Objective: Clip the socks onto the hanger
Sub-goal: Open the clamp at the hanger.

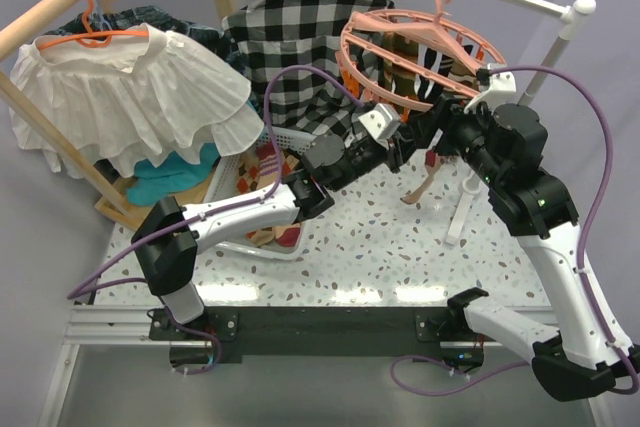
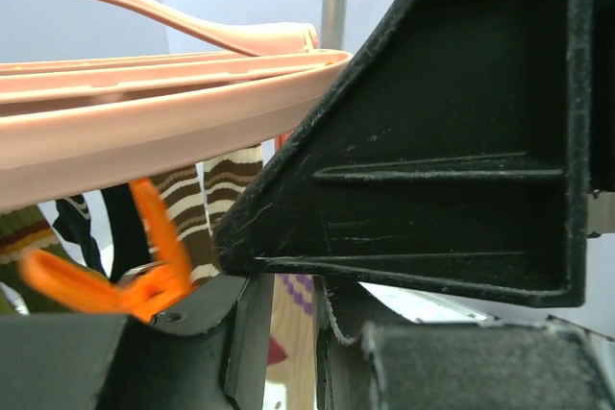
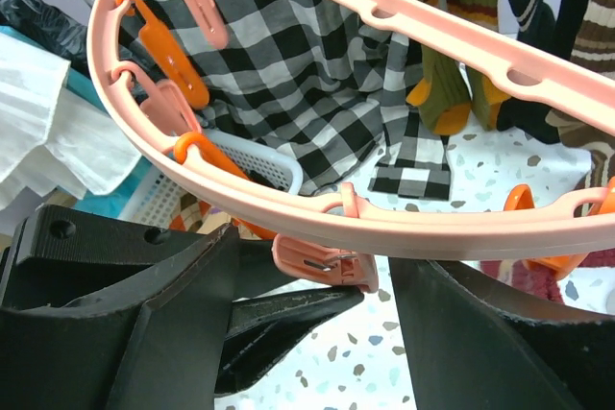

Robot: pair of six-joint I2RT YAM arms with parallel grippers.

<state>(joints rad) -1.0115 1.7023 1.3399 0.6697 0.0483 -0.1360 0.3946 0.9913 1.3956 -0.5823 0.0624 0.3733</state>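
Note:
The salmon-pink hanger point(image 1: 347, 47) hangs from the white rail, with several striped socks point(image 1: 432, 67) clipped under it. Both grippers meet at its near rim. My left gripper point(image 1: 400, 147) is shut on a cream argyle sock point(image 2: 288, 324) with purple and red diamonds, whose end dangles below point(image 1: 422, 185). My right gripper point(image 3: 322, 271) is open, its fingers on either side of a pink peg point(image 3: 327, 266) under the rim point(image 3: 317, 218). The left gripper's finger point(image 3: 288, 319) lies just below that peg. The right gripper's finger point(image 2: 452, 141) fills the left wrist view, with the hanger rim point(image 2: 144, 132) beside it.
A black-and-white checked shirt point(image 1: 290, 37) hangs behind the ring. A white mesh basket point(image 1: 294, 139) holding clothes sits on the table's left. A white blouse point(image 1: 130, 97) hangs on an orange coat hanger point(image 1: 85, 2) at the far left. A white post point(image 1: 465, 207) stands under the ring.

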